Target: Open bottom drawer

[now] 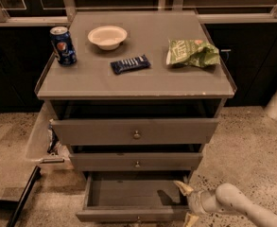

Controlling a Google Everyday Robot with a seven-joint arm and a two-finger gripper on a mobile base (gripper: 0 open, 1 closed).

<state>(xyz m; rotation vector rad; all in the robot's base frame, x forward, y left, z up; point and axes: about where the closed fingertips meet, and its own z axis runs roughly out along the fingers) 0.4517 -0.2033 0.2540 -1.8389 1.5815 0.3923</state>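
The bottom drawer (128, 215) is the lowest of three grey drawers. It stands pulled out, showing its dark empty inside, with its slim front panel at the bottom edge of the view and a small knob (138, 218) at its centre. My gripper (188, 203) is at the drawer's front right corner. It is open, with one pale fingertip (182, 188) inside the drawer and the other (191, 220) outside the front panel. The arm (242, 207) comes in from the lower right.
The top drawer (135, 131) and middle drawer (135, 161) are slightly pulled out. On the cabinet top are a soda can (63, 45), a white bowl (108, 37), a dark snack bar (130, 64) and a green chip bag (192, 52). A bin with clutter (46, 141) stands at the left.
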